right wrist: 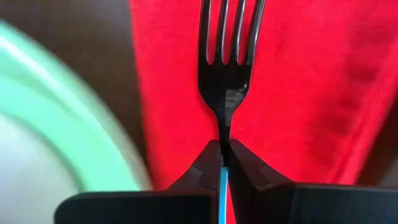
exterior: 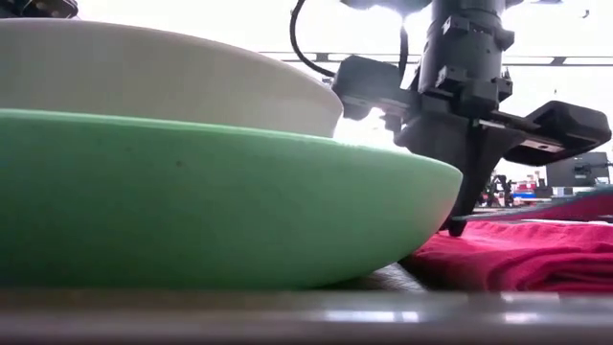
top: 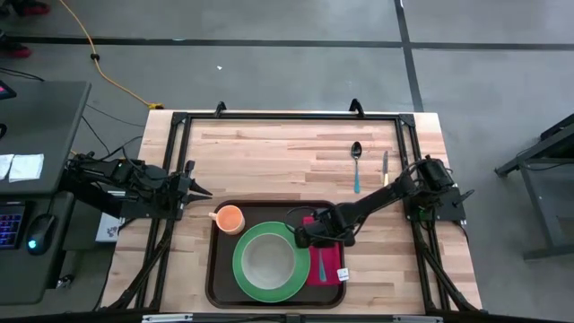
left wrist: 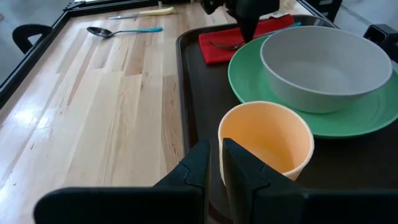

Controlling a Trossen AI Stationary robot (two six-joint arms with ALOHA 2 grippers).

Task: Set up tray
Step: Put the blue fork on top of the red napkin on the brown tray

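The tray (top: 215, 269) sits at the near edge of the wooden surface (top: 269, 152), whose far half lies largely open. The right tool (right wrist: 224, 163) is clamped on a blue-handled fork (right wrist: 227, 56) over the red napkin (top: 333, 265). A grey bowl (left wrist: 326, 65) rests in the smooth green plate (left wrist: 249, 81); an orange cup (top: 230, 218) occupies the tray's far-left corner. The left tool (left wrist: 216, 163), apparently closed and empty, waits beside the cup.

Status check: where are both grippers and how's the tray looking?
Right gripper shut on fork, over red napkin on tray. Left gripper shut, parked off tray beside orange cup. Nothing blocking.
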